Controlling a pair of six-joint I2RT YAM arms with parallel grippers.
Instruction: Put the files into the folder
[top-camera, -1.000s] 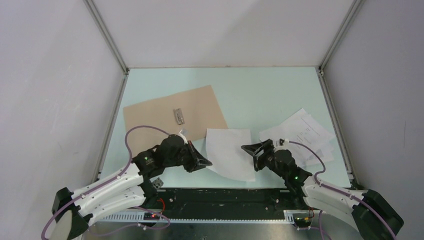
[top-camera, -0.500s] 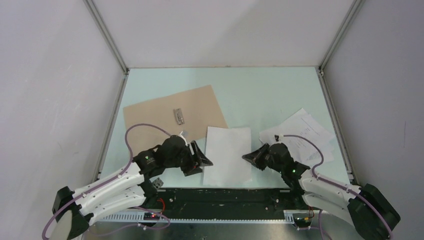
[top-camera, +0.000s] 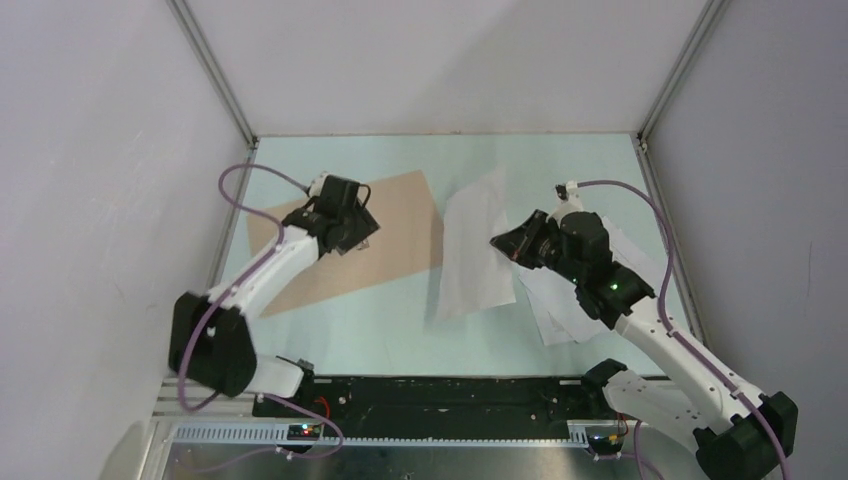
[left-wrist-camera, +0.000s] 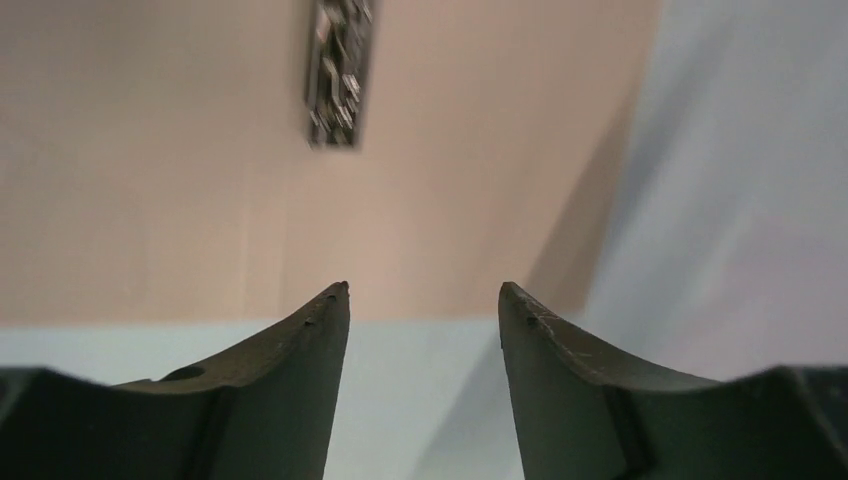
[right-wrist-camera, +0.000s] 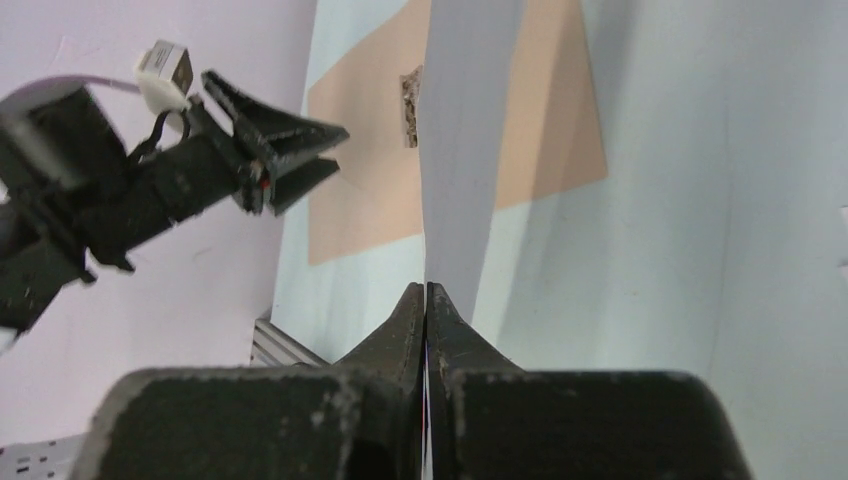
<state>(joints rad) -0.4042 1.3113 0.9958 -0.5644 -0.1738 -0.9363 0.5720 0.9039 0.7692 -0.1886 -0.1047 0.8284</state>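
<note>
The tan folder (top-camera: 400, 240) lies flat at the left of the table, with its metal clip (left-wrist-camera: 338, 70) showing in the left wrist view. My left gripper (top-camera: 362, 235) hovers open over the folder (left-wrist-camera: 180, 170), nothing between its fingers. My right gripper (top-camera: 497, 243) is shut on the edge of one white sheet (top-camera: 475, 250), which hangs lifted and tilted just right of the folder. The right wrist view shows that sheet (right-wrist-camera: 465, 150) rising from the shut gripper (right-wrist-camera: 426, 290), with the folder (right-wrist-camera: 550, 120) behind it. The other files (top-camera: 560, 305) lie in a loose pile under the right arm.
White enclosure walls with metal corner posts (top-camera: 215, 75) surround the pale green table (top-camera: 380, 320). The left arm (right-wrist-camera: 150, 190) reaches in from the left in the right wrist view. A black rail (top-camera: 430, 395) runs along the near edge.
The left arm swung from the near edge to above the folder, its gripper opening. The right gripper shut on the white sheet and lifted it up and back, towards the folder.
</note>
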